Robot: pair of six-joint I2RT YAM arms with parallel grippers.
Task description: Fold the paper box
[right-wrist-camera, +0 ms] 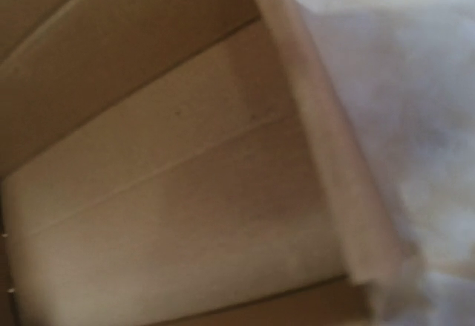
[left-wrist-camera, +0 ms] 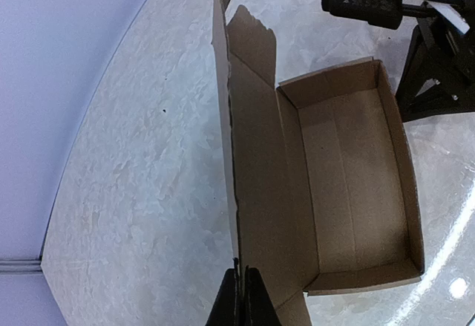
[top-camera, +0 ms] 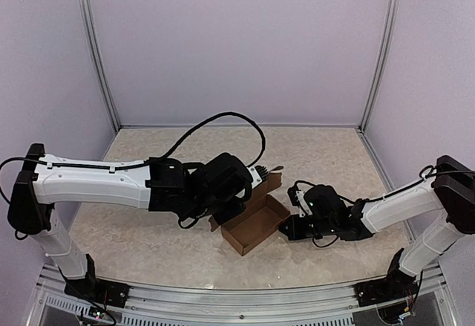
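The paper box [top-camera: 254, 228] sits on the table [top-camera: 141, 248] about midway between the two arms and nearer the near edge than the far one. Its tray is already formed, with four walls up and the hollow facing the ceiling. The lid panel [left-wrist-camera: 256, 170] rises from the tray's long rear wall and leans back from the opening. The left gripper [left-wrist-camera: 242, 298] is closed tight on that panel's free edge, which probably keeps the lid out of the tray and steadies the whole box while the other arm works. A small tuck flap [left-wrist-camera: 251, 35] stands at the lid's far end, not yet folded in. The right gripper [top-camera: 292, 226] lies low at the tray's right-hand end. Its jaws have come together, but its own camera shows only a blurred stretch of the tray floor and a side wall [right-wrist-camera: 326, 163], with no fingers, so I cannot tell whether it pinches that wall or merely presses beside it. Its position suggests it is seating or squaring that end wall, leaving the lid to be swung over and tucked in.
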